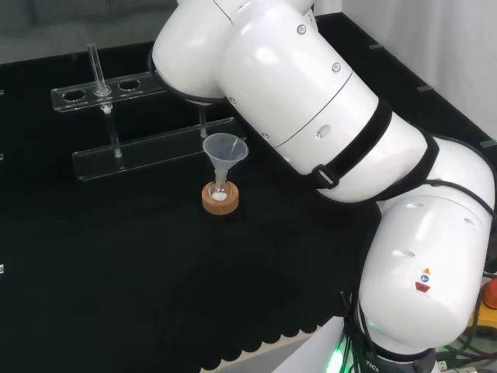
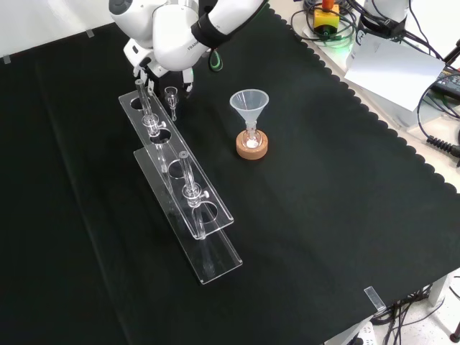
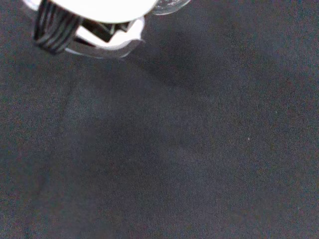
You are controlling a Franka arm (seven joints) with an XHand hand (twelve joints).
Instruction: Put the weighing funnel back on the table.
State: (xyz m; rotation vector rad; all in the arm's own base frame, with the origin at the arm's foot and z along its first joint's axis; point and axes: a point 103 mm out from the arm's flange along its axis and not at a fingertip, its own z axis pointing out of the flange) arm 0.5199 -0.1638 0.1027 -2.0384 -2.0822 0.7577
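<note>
In the front view the hand (image 2: pixel 184 80) hangs at the far end of the cloth, under the arm's white link and beside the end of a clear tube rack. Its dark fingers are curled round a small clear weighing funnel (image 2: pixel 171 96), held cup up and stem down just above the cloth. The wrist view has a blurred white part of the hand (image 3: pixel 94 12) with a bit of clear glass, the weighing funnel (image 3: pixel 169 5), beside it, and bare black cloth beyond. In the head view the arm's links hide the hand.
A long clear rack (image 2: pixel 180 183) (image 1: pixel 116 89) holding two glass tubes runs down the cloth next to the hand. The big funnel (image 2: pixel 249 106) (image 1: pixel 225 149) stands in a small flask on a cork ring (image 2: pixel 253 148) (image 1: pixel 220 199), to the hand's right in the front view.
</note>
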